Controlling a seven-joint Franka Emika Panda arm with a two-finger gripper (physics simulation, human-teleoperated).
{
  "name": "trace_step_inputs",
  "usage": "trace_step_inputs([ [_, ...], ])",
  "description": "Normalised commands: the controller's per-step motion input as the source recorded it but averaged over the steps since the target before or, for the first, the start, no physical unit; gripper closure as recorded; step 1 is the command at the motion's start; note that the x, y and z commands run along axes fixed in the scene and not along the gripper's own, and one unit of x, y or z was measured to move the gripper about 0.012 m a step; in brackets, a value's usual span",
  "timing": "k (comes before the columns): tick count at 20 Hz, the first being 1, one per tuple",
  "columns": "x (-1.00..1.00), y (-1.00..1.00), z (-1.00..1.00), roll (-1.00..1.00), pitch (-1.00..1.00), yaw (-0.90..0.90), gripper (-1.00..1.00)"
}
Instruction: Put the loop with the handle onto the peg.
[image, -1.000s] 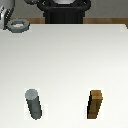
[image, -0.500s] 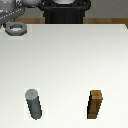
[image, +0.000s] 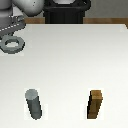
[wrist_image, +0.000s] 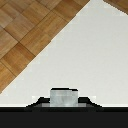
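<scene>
The loop with the handle (image: 11, 45) is a flat grey ring at the far left of the exterior view, by the white table's edge. My gripper (image: 13, 29) stands right over it, shut on its stubby handle. In the wrist view the grey handle (wrist_image: 64, 96) sits between my dark jaws, and the ring itself is hidden. The peg (image: 34, 104), an upright grey cylinder, stands near the table's front on the exterior view's left, well apart from the gripper.
A brown wooden block (image: 96, 105) stands upright to the peg's right in the exterior view. The white table (image: 75, 60) ends at an edge (wrist_image: 60, 47) with wooden floor (wrist_image: 25, 40) beyond. The robot's dark base (image: 65, 12) is at the back.
My gripper has shifted slightly toward the exterior view's left with the loop, and the ring now shows lower in the picture. The peg and block have not moved.
</scene>
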Motion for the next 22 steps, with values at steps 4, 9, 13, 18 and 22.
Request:
trace_step_inputs([
  [4,0.75,0.00,0.33,0.00,0.00,0.00,1.00],
  [9,0.00,0.00,0.20,0.00,0.00,0.00,1.00],
  [13,0.25,0.25,0.00,0.00,0.00,0.00,1.00],
  [18,0.04,1.00,0.00,0.00,0.00,0.00,1.00],
  [22,0.50,0.00,0.00,0.00,0.00,0.00,1.00],
])
